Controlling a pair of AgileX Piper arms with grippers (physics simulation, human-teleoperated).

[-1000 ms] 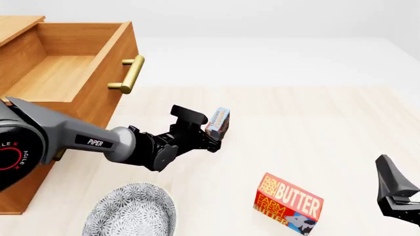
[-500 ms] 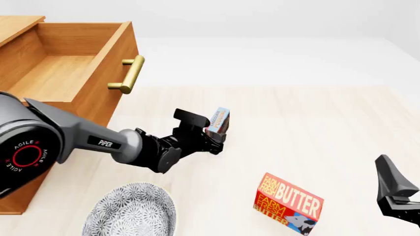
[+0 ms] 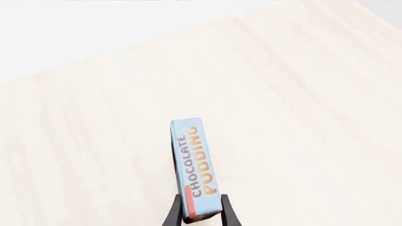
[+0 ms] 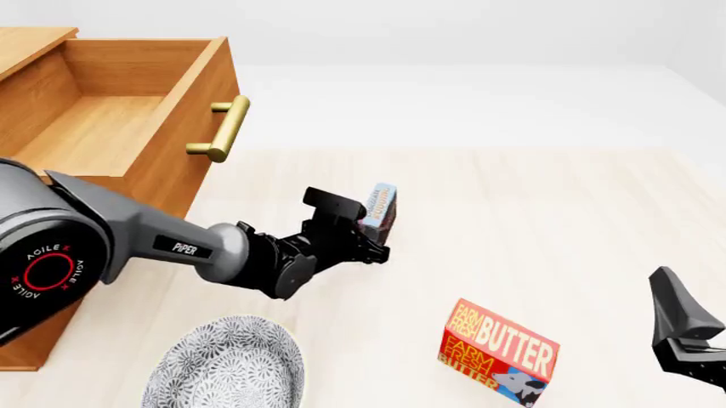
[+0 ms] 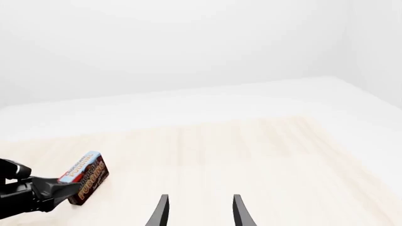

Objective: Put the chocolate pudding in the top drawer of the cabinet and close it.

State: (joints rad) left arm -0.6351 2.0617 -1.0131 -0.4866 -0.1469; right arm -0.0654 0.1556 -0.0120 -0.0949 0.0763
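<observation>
Pale wood table [image 4: 590, 212], butter box [image 4: 499, 351], bowl [image 4: 227, 364], cabinet [image 4: 68, 144]

The chocolate pudding [image 4: 382, 206], a thin box with a light blue lettered edge and dark brown face, stands on edge near the middle of the counter [image 4: 545, 221]. The top drawer [image 4: 125, 127] of the orange-brown cabinet [image 4: 23, 51] at the counter's left edge is pulled open, its brass bar handle [image 4: 224, 129] facing right.

A simulated tabletop scene: pale wooden table [image 4: 545, 212], blank white surroundings, flat rendering.
</observation>
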